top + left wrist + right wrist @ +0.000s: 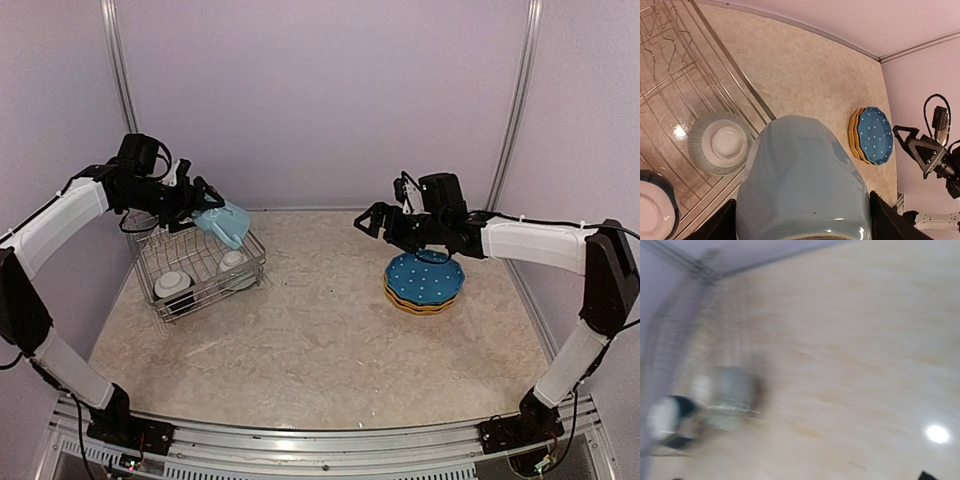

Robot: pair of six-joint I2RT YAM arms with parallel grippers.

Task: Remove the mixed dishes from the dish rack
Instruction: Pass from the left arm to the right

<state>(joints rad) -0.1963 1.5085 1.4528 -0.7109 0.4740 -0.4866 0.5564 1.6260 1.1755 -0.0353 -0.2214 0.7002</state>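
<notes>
My left gripper (205, 215) is shut on the light blue mug (224, 222) and holds it tilted above the back right of the silver wire dish rack (215, 293). In the left wrist view the mug (802, 175) fills the space between the dark fingers (722, 225). Two small white bowls (173, 285) (235, 265) sit in the rack. The blue dotted plate (424, 276) lies on top of the orange-yellow plates (415, 304) on the table at the right. My right gripper (375, 222) is open and empty, just left of that stack above the table.
The left wrist view shows the rack wires (740, 80), the banded bowl (720, 142), a second bowl (655, 210) and the plate stack (875, 135). The right wrist view is blurred, with the rack (680, 365) at its left. Purple walls enclose the table.
</notes>
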